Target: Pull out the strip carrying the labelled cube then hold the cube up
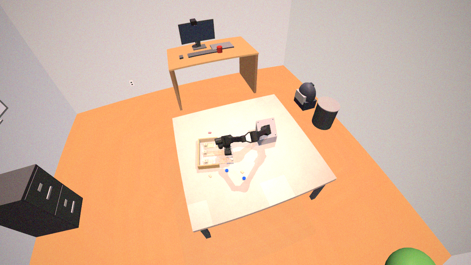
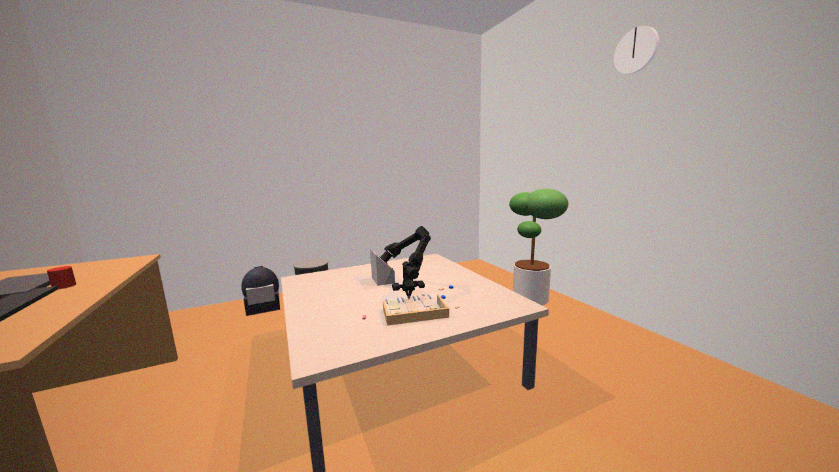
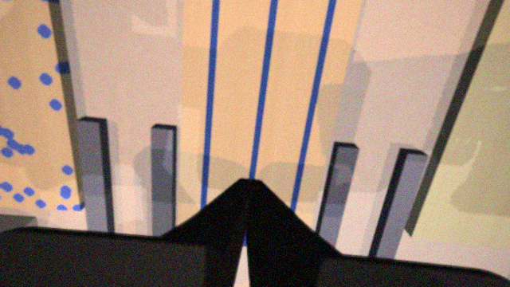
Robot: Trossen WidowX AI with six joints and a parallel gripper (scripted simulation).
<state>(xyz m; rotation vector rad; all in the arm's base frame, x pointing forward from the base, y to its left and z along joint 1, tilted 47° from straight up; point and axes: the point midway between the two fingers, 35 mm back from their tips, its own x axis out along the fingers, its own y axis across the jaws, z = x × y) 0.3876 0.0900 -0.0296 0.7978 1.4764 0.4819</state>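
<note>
My gripper (image 2: pixel 408 295) (image 3: pixel 249 189) is shut and empty, its tips over the near part of the middle strip. That strip (image 3: pixel 235 88) is light wood with three blue lines. A blue-dotted strip (image 3: pixel 28 52) lies left of it in the wrist view and a plain yellow-green strip (image 3: pixel 478 191) right. The strips' far ends are outside the wrist view. The wooden tray (image 1: pixel 198 154) (image 2: pixel 416 315) holds them. Small pale cubes (image 1: pixel 205 145) (image 1: pixel 204 151) (image 1: pixel 205 161) stand toward its far side; their labels are too small to read.
Grey upright guides (image 3: pixel 93 167) (image 3: pixel 163 179) (image 3: pixel 340 175) (image 3: pixel 404 191) flank the strips. A grey block (image 3: pixel 16 224) is partly visible beside the left finger. On the table (image 1: pixel 296 158) lie blue discs (image 1: pixel 226 170) (image 1: pixel 244 178), tan pieces (image 1: pixel 241 172) (image 1: pixel 210 176) and a red piece (image 1: pixel 209 132).
</note>
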